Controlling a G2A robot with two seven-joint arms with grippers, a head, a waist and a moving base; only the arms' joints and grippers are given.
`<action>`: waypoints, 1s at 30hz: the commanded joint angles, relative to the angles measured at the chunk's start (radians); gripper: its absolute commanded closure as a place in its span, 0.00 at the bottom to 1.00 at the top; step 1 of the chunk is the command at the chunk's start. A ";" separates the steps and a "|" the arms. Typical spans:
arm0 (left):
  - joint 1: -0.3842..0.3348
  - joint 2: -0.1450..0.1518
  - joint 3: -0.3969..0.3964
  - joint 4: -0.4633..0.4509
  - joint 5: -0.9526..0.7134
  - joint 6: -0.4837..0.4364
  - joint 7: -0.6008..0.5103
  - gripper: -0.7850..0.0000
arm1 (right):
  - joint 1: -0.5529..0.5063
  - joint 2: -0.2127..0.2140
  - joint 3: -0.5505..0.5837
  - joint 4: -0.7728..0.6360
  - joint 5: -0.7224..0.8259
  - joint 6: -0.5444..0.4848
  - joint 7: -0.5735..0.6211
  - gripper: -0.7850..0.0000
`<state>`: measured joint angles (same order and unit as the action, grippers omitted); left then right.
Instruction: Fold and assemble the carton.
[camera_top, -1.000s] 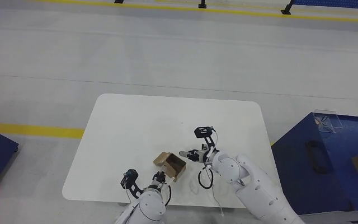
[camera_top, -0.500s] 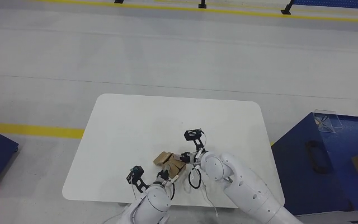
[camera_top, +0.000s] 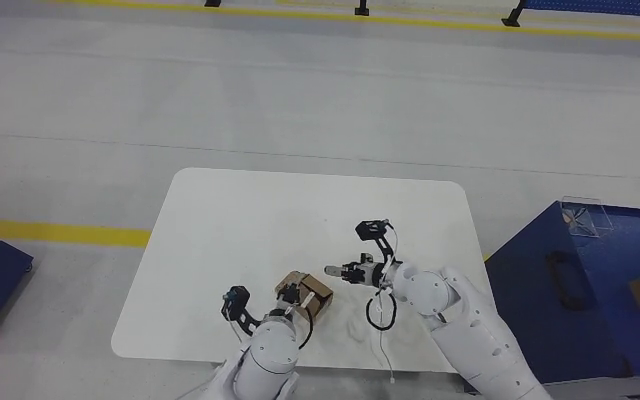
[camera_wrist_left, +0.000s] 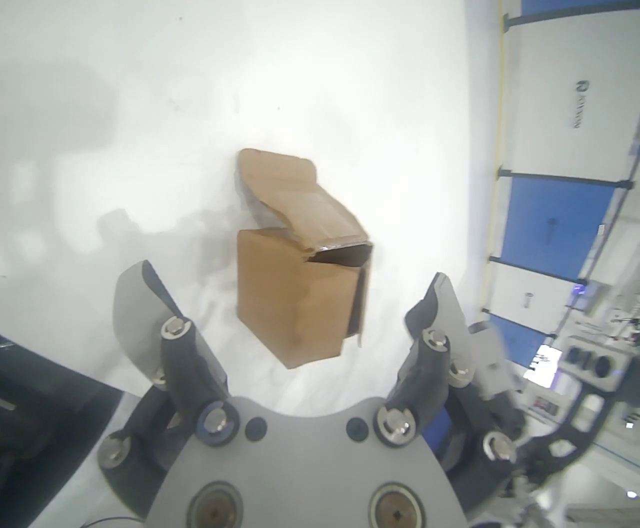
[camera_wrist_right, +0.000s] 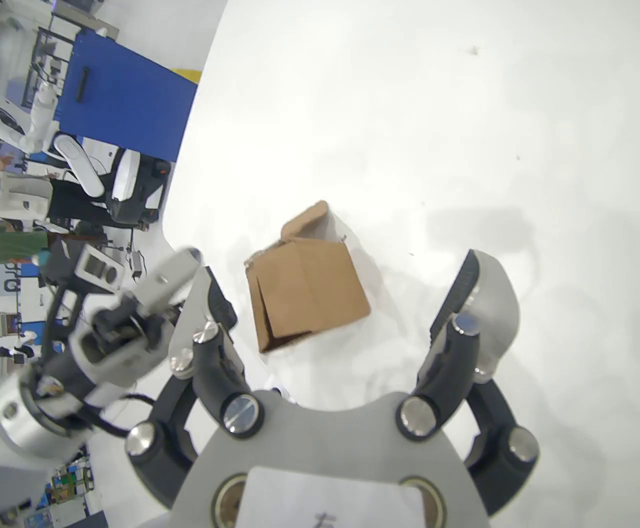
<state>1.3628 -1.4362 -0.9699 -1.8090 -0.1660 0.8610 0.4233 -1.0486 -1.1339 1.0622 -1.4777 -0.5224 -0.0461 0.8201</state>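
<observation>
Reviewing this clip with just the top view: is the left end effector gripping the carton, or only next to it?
Observer: Not gripping. In the left wrist view the left end effector is spread open, clear of the carton.
Operator: Is the carton's end closed?
Observer: No, the tuck flap stands loose, with a dark gap under it.
Operator: And the right side?
Observer: The right end effector is open too, apart from the carton.

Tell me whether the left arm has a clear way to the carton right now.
Probably yes: the left gripper is open and the carton lies on the table just ahead of its fingers, with nothing between them.
</observation>
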 joint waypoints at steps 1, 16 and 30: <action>0.018 -0.007 -0.023 -0.025 -0.044 -0.067 0.018 0.00 | -0.018 0.012 0.018 -0.007 -0.046 -0.021 0.060 0.00; 0.121 -0.016 -0.122 -0.121 -0.225 -0.301 -0.086 0.00 | 0.066 -0.029 -0.130 0.136 -0.128 0.021 0.032 0.00; 0.156 -0.017 -0.106 -0.135 -0.191 -0.328 -0.101 0.00 | 0.213 -0.117 -0.219 0.309 0.020 0.156 -0.126 0.00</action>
<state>1.5193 -1.4532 -1.0760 -1.9440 -0.3570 0.5333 0.3221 -0.8383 -1.2488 0.8368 -1.1758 -0.5276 0.0978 0.6893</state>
